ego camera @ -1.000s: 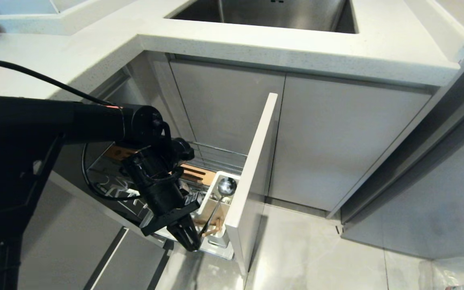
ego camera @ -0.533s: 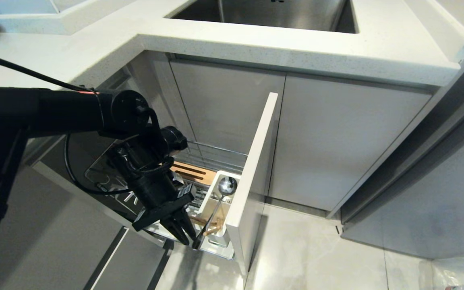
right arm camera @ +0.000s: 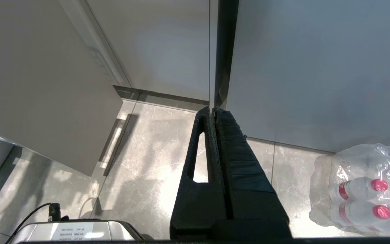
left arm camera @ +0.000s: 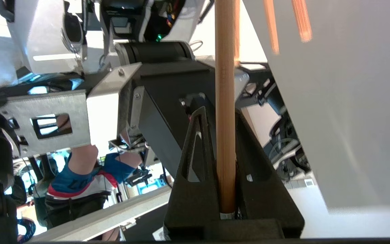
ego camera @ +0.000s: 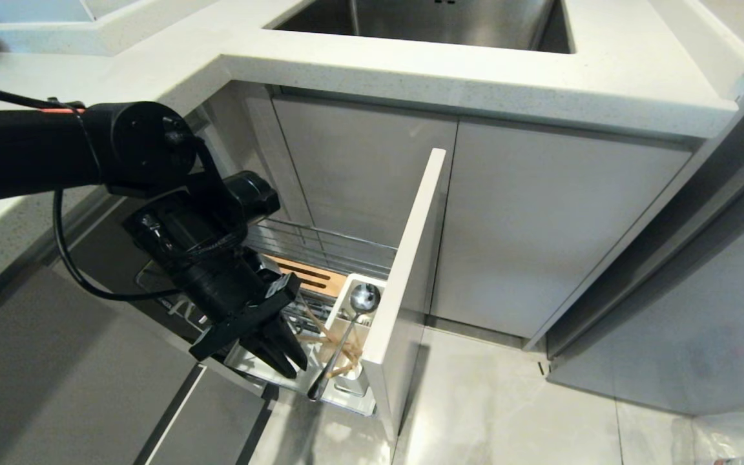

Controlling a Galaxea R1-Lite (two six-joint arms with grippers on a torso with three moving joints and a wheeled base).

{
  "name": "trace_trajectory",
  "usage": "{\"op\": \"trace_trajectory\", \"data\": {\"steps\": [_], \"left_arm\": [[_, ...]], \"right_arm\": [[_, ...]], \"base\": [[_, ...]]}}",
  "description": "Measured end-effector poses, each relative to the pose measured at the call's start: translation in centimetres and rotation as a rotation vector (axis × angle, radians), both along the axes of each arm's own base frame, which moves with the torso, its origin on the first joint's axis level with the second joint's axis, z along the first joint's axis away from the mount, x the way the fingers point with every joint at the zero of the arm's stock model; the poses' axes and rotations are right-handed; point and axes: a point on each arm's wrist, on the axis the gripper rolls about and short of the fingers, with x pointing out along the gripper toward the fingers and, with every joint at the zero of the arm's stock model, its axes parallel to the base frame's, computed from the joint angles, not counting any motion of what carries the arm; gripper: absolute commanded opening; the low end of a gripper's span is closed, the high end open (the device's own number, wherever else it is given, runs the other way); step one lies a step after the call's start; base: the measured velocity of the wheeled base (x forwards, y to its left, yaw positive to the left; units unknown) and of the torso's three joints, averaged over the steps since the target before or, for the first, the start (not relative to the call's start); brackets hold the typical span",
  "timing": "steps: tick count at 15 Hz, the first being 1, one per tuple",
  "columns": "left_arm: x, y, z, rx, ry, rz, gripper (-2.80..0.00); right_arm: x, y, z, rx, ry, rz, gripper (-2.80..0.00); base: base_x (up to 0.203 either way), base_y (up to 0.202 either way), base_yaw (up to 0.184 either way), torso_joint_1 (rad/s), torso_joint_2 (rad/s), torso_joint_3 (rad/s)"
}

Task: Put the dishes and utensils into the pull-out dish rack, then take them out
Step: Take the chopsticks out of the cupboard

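The left gripper (ego camera: 285,355) had risen and drawn back from the white utensil cup (ego camera: 346,310) over the last second, its fingers clenched on a wooden chopstick (left arm camera: 225,135) that now ran up between them in the left wrist view. In the head view pale sticks crossed above the cup, probably the chopsticks (ego camera: 330,339) coming out, though the tangle there was hard to read. The metal spoon (ego camera: 352,316) leaned in the cup of the pull-out dish rack (ego camera: 320,248). That pointed to unloading under way, with the spoon left. The right gripper (right arm camera: 214,112) hung parked well above the floor, fingers pressed together, empty.
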Motion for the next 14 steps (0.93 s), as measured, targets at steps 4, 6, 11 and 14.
{"op": "trace_trajectory", "data": {"steps": [4, 6, 11, 14], "left_arm": [[-1.1, 0.3, 1.6, -0.013, -0.017, 0.004, -2.8], [-1.7, 0.4, 2.3, -0.022, -0.033, 0.011, -2.8], [-3.1, 0.5, 3.8, -0.039, -0.063, 0.014, -2.8], [-3.9, 0.6, 4.6, -0.044, -0.072, 0.01, -2.8]], "right_arm": [[0.0, 0.0, 0.0, 0.0, 0.0, 0.0, -2.8], [0.0, 0.0, 0.0, 0.0, 0.0, 0.0, -2.8], [0.0, 0.0, 0.0, 0.0, 0.0, 0.0, -2.8], [0.0, 0.0, 0.0, 0.0, 0.0, 0.0, -2.8]], "base": [[0.0, 0.0, 0.0, 0.0, 0.0, 0.0], [0.0, 0.0, 0.0, 0.0, 0.0, 0.0], [0.0, 0.0, 0.0, 0.0, 0.0, 0.0], [0.0, 0.0, 0.0, 0.0, 0.0, 0.0]]}}
